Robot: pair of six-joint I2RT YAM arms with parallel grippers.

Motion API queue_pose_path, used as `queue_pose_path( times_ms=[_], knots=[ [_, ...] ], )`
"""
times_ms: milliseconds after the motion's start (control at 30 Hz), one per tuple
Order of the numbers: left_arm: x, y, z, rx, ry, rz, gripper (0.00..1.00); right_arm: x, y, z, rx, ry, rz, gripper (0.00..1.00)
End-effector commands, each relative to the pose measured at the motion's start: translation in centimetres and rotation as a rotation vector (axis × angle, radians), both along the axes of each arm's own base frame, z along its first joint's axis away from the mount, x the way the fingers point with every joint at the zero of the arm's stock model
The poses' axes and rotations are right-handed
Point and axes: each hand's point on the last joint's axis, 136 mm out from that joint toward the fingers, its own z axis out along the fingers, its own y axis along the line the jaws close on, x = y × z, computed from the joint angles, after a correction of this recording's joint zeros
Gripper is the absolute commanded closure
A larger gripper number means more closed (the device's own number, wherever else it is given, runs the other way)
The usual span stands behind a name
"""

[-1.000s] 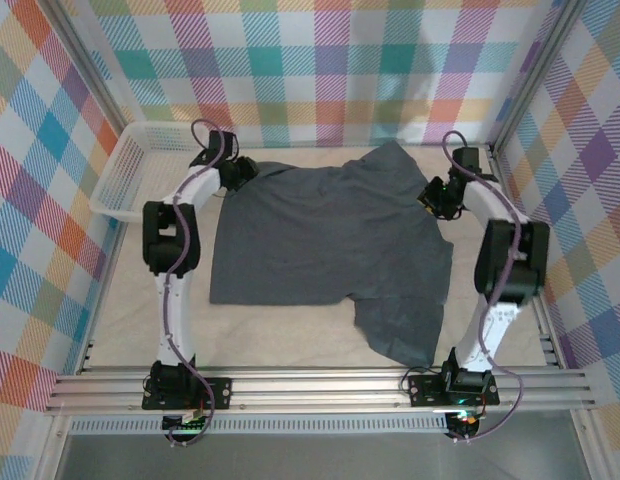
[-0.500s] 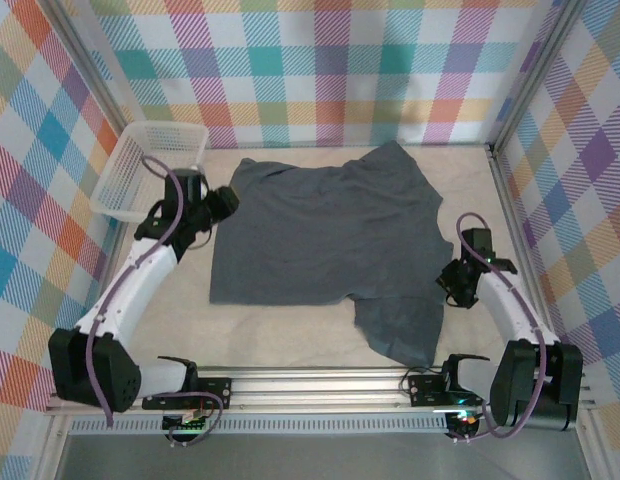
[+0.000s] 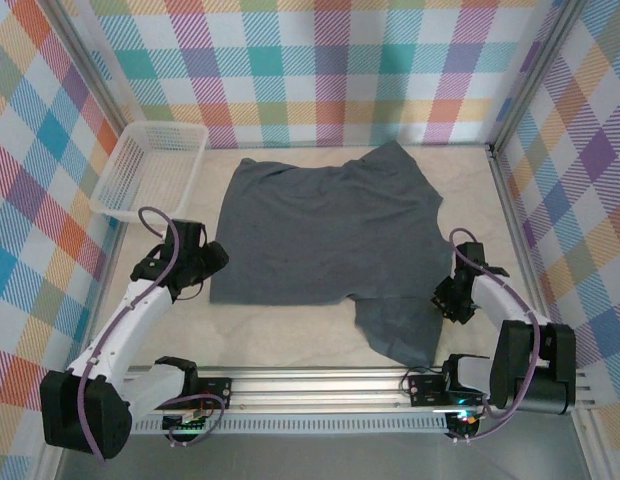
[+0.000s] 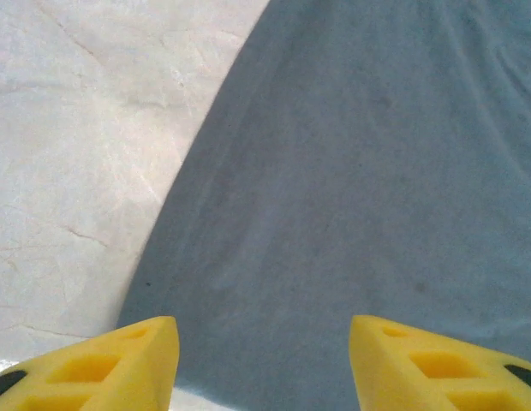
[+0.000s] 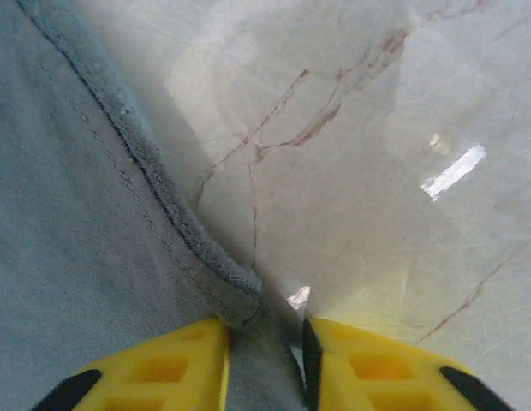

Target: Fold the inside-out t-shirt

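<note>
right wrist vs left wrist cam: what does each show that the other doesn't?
Right wrist: the right tool closing on the stitched hem of the shirt, with glare on the table. Left wrist: the left tool open over a flat stretch of cloth, nothing between its fingers. Both: grey shirt, pale table, yellow fingers.

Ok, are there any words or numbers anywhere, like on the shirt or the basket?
No words or numbers can be read anywhere.
Shirt: plain grey, no print.
Basket: plain white, no label.
Walls: just coloured checks, no writing.
</note>
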Motion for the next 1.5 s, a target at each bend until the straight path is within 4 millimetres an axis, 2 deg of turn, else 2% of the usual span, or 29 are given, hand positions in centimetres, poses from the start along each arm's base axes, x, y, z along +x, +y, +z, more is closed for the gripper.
queue_pose_path(
  times_ms=[0, 67, 100, 233, 333, 400, 500, 733, 900, 1100, 1200, 1333, 1467],
  knots=[
    [-1.9, 0.5, -1.0, 0.007, 0.044, 0.02, 0.43, 4.8, 1.6, 0.8, 0.069, -0.188, 0.078, 0.86],
    [-2.6, 0.9, -1.4, 0.019, 0.049, 0.03, 0.42, 5.5, 1.3, 1.6, 0.048, -0.222, 0.093, 0.98],
    [-2.9, 1.2, -1.5, 0.029, 0.05, 0.038, 0.42, 5.8, 1.2, 2.2, 0.043, -0.233, 0.1, 1.0],
    [-4.7, 2.5, -1.8, 0.055, 0.103, 0.115, 0.4, 4.8, 0.3, 4.8, -0.002, -0.264, 0.042, 1.0],
    [-7.5, 3.5, -3.8, 0.058, 0.225, 0.217, 0.39, 3.0, -0.4, 5.6, -0.037, -0.299, -0.025, 1.0],
    [-8.7, 3.3, -5.1, 0.044, 0.287, 0.233, 0.39, 2.1, -0.6, 5.9, -0.044, -0.3, -0.047, 1.0],
    [-9.5, 2.5, -6.4, -0.021, 0.339, 0.26, 0.38, 1.5, -0.6, 6.5, -0.045, -0.319, -0.054, 1.0],
    [-6.6, 1.2, -9.2, -0.109, 0.284, 0.241, 0.42, 2.2, 0.4, 7.4, 0.008, -0.394, -0.034, 1.0],
    [-4.3, -0.1, -10.0, -0.152, 0.264, 0.184, 0.48, 2.4, 1.0, 7.9, 0.038, -0.409, -0.017, 1.0],
    [-4.0, 1.5, -10.3, -0.091, 0.268, 0.228, 0.62, 2.4, 0.7, 7.5, 0.033, -0.399, -0.049, 1.0],
    [-4.0, 2.0, -11.0, -0.091, 0.279, 0.237, 0.67, 2.2, 0.5, 7.3, 0.026, -0.398, -0.061, 1.0],
    [-3.7, 1.2, -12.5, -0.161, 0.296, 0.217, 0.71, 0.9, -0.8, 7.2, -0.06, -0.363, -0.068, 1.0],
    [-3.1, -0.2, -13.4, -0.23, 0.303, 0.17, 0.81, 0.3, -1.4, 7.7, -0.101, -0.38, -0.066, 1.0]
  ],
)
